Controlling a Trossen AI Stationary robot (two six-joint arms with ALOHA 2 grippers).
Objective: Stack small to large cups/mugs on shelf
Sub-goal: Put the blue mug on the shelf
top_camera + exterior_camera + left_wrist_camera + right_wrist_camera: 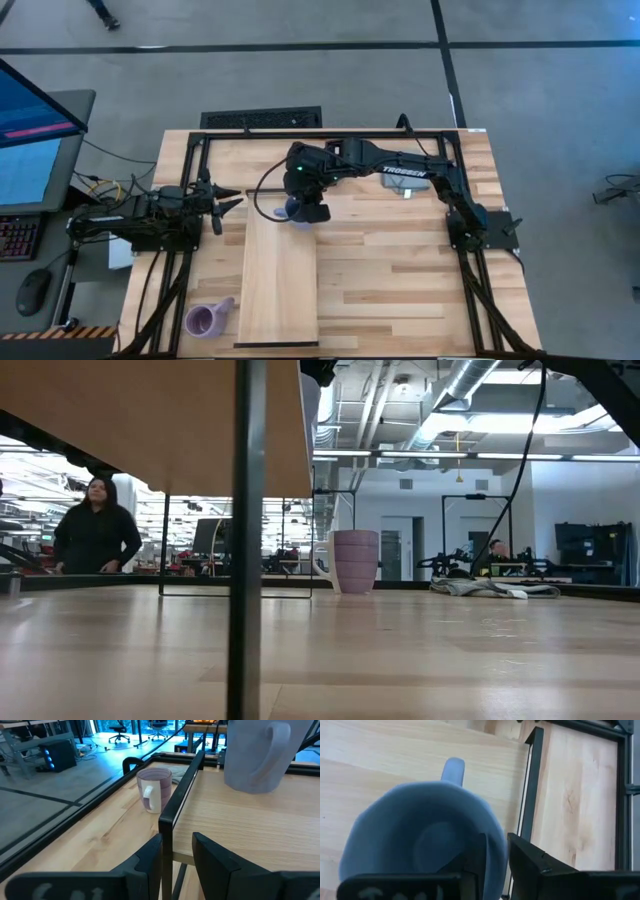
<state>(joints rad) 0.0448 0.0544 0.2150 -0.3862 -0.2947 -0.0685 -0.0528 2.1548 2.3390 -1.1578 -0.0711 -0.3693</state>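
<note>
right pincer [492,855] clamped on blue-grey mug [415,845] rim, one finger inside, mug beneath it at shelf [278,285] end. thin rim hold could slip, tipping mug off edge. left pincer [175,852] apart, beside shelf frame.

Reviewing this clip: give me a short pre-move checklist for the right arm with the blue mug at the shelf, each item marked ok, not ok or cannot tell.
1. Right claw grips the blue-grey mug: ok, one finger inside the rim, one outside.
2. Mug is over the shelf: ok, at its far end in the high view.
3. Mug base rests on the board: cannot tell, the arm covers it.
4. Left claw is out of the way: ok, it waits beside the shelf's left edge, holding nothing.
5. Purple mug is not yet on the shelf: ok, it stands on the tabletop near the shelf's near-left corner.
6. Third mug located: cannot tell.
</note>
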